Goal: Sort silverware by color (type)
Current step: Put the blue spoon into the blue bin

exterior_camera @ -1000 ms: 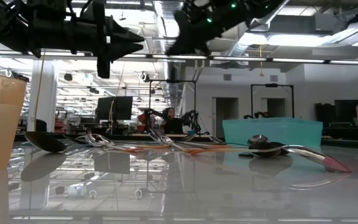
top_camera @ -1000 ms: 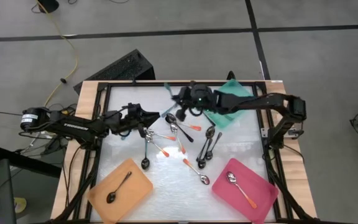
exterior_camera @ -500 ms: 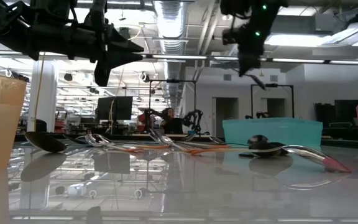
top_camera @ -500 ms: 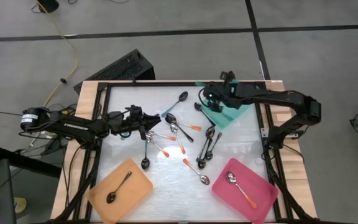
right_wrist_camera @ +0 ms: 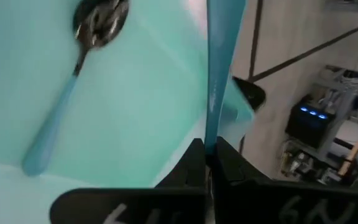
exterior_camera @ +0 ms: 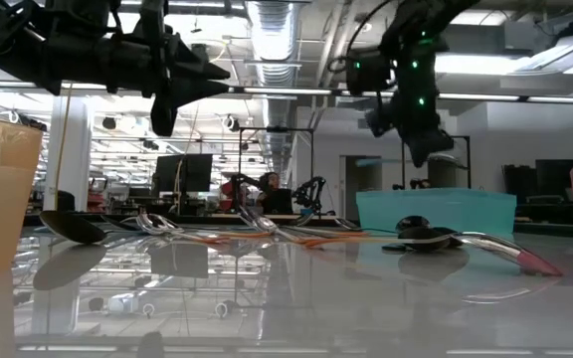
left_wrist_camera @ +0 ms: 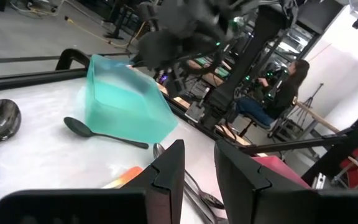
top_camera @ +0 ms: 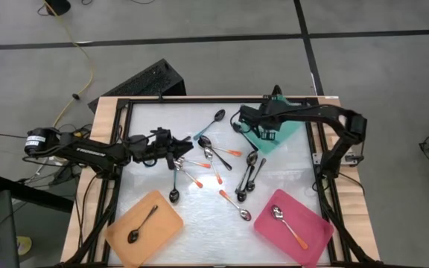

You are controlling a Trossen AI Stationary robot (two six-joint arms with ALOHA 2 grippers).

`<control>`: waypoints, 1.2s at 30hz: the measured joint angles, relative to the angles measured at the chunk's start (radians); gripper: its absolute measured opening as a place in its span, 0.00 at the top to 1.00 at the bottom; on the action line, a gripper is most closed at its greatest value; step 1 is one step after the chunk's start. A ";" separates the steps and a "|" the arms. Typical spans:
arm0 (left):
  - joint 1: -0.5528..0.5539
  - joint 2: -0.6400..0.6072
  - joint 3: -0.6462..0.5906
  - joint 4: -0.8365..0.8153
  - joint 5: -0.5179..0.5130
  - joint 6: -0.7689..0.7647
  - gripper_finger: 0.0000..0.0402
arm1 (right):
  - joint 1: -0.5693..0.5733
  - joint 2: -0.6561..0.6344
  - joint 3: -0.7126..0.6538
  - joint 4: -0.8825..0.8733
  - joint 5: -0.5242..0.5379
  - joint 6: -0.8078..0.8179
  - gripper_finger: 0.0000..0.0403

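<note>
Three trays are sitting on the table (top_camera: 155, 112). The orange tray (top_camera: 144, 228), at the near left corner, is holding one dark spoon (top_camera: 141, 225). The pink tray (top_camera: 293, 227), at the near right corner, is holding one orange-handled spoon (top_camera: 288, 225). The teal tray (top_camera: 278, 128), toward the far right corner, is showing one teal-handled spoon (right_wrist_camera: 76, 74) lying flat inside it in the right wrist view.

The right gripper (top_camera: 242, 117) is hanging above the teal tray's left edge, fingers clamped tight on the handle of a second teal spoon (right_wrist_camera: 219, 68). The left gripper (top_camera: 187, 148) is hovering over the left-centre of the table with a narrow gap between its fingers (left_wrist_camera: 166, 171); whether anything is in that gap cannot be told.

The remaining loose spoons (top_camera: 222, 167) are lying scattered across the table's middle, silver, orange-handled and dark ones overlapping; one dark spoon (top_camera: 214, 121) is lying apart near the far edge.
</note>
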 joint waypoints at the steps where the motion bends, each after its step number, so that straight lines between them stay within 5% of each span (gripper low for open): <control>1: -0.004 0.000 0.000 0.000 0.000 0.002 0.82 | 0.000 0.005 -0.015 0.001 -0.001 -0.001 0.98; 10: -0.010 0.000 0.000 0.000 0.000 0.008 0.82 | -0.006 -0.129 -0.250 0.128 -0.035 -0.028 0.98; 15: -0.010 0.000 -0.001 0.000 0.000 0.007 0.82 | -0.043 -0.199 -0.357 0.283 -0.236 -0.085 0.98; 19: -0.010 0.000 -0.001 0.000 0.000 -0.001 0.82 | -0.091 -0.203 -0.420 0.338 -0.235 -0.087 0.98; 30: -0.010 0.000 -0.001 0.000 -0.028 0.000 0.82 | -0.158 -0.205 -0.459 0.403 -0.267 -0.082 0.97; 36: -0.010 0.000 -0.001 -0.001 -0.027 0.000 0.82 | -0.158 -0.205 -0.460 0.436 -0.286 -0.087 0.88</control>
